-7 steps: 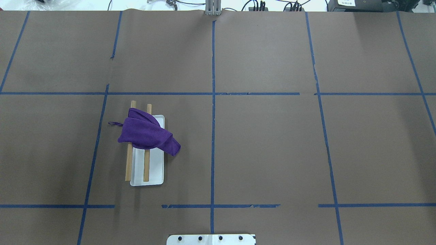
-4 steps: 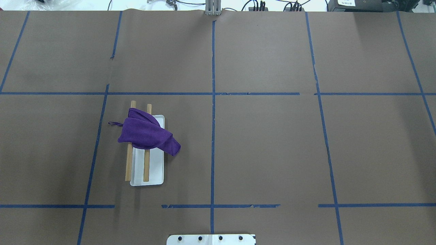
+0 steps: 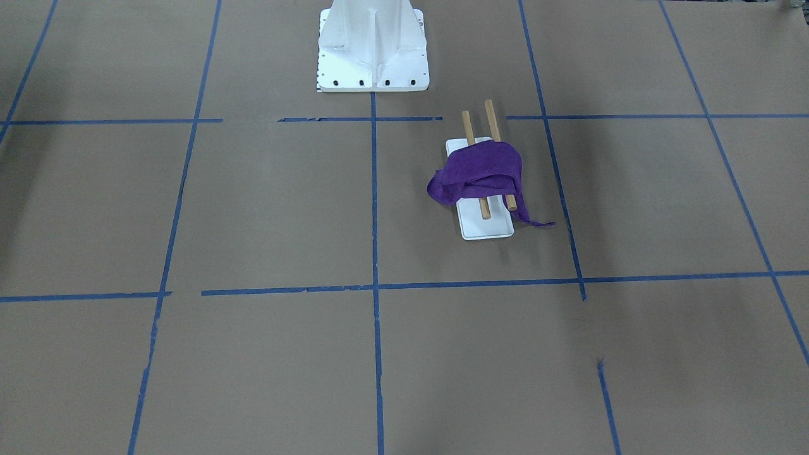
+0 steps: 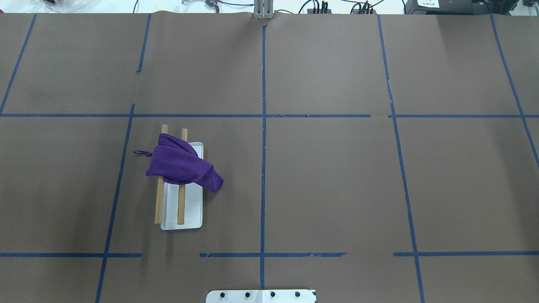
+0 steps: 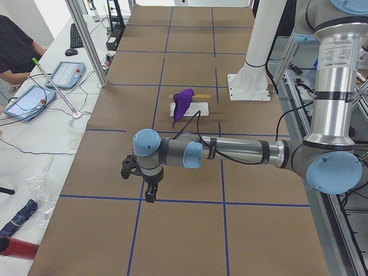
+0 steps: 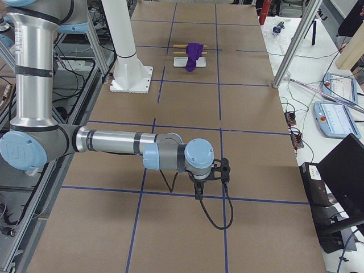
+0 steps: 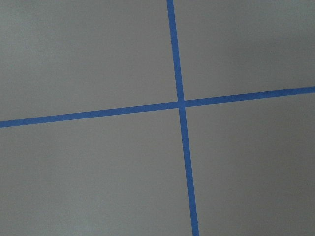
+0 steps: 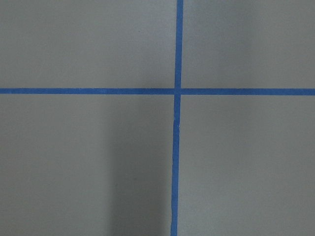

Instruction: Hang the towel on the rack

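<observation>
The purple towel [image 4: 179,166] lies bunched across both wooden dowels of the rack [image 4: 189,212], over its far half. One end droops off the tray's right side, and its loop tag sticks out to the left. Towel [image 3: 480,170] and rack [image 3: 486,229] also show in the front view. No gripper is near them. My left gripper [image 5: 150,195] shows only in the exterior left view, hanging over the table's left end. My right gripper [image 6: 199,192] shows only in the exterior right view, over the right end. Both are open. Both wrist views show only taped table.
The big white bolted pedestal [image 3: 373,44] stands at the robot's side of the table, near the rack. Blue tape lines grid the brown table. A metal post [image 5: 86,40] and tablets [image 5: 60,73] stand beyond the far edge, where a person [image 5: 14,46] sits.
</observation>
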